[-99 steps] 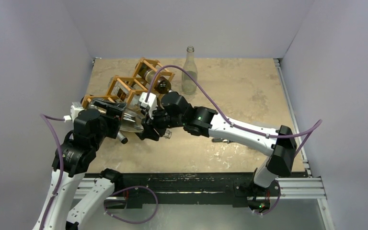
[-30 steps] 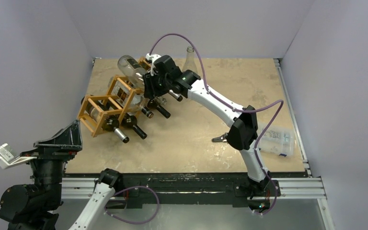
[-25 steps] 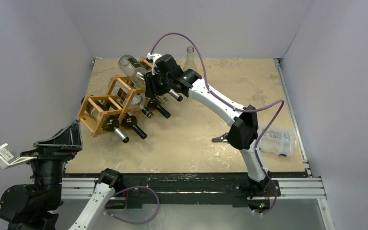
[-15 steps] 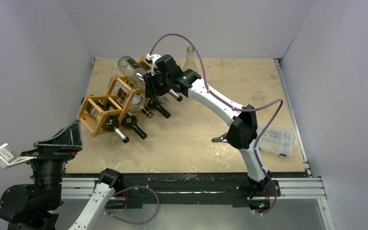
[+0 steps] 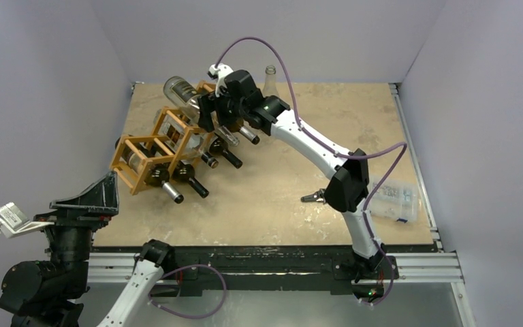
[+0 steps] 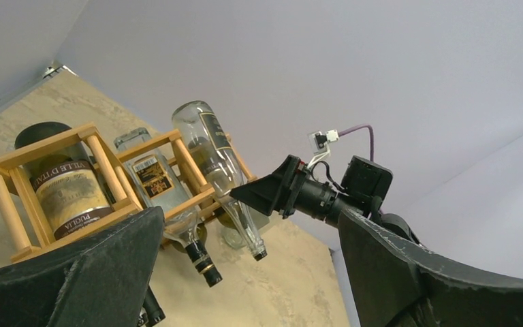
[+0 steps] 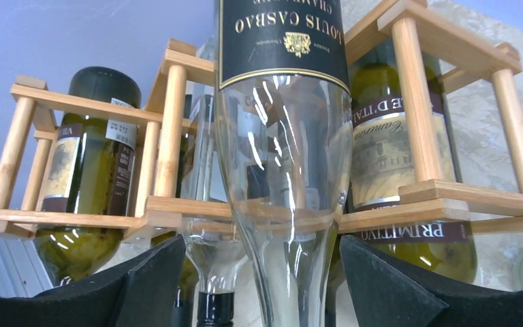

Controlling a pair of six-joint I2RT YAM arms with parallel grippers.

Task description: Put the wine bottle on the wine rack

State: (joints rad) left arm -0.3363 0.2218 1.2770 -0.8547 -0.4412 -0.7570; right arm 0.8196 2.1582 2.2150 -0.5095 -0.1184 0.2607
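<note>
Okay, my right tool [image 7: 262,245] stands open astride the wine bottle [image 7: 282,170], holding nothing, because the eleven-o'clock wine rack [image 7: 169,122] carries it.

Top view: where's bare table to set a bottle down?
Bare: middle of the table, between wine rack and small tool; also far right, behind the plastic box. Crowded: far left, around rack, right gripper and standing bottle.

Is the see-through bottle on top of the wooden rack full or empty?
Empty. Bars of the orange-brown wooden rack show straight through the clear glass wine bottle; no liquid visible.
</note>
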